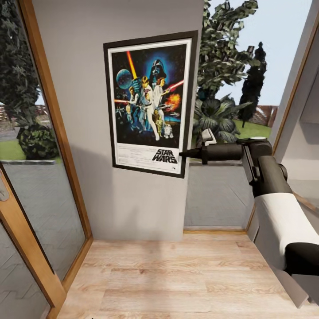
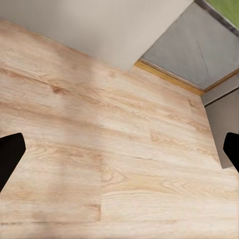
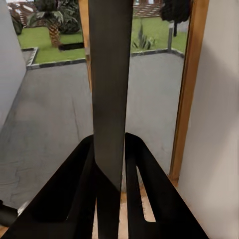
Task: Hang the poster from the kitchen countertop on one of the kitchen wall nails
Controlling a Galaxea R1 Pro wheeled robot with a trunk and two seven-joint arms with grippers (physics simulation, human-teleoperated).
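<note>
The poster [image 1: 149,104] is held in front of the grey wall [image 1: 79,88], slightly tilted, its lower right edge pinched in the closed right gripper [image 1: 182,154], so hanging looks under way, with seating on a nail then releasing apparently next.

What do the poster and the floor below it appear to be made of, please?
The poster looks like glossy printed paper in a thin black frame, perhaps plastic or painted wood. The floor looks like pale, matte wood planks or laminate: grain and board seams show.
</note>
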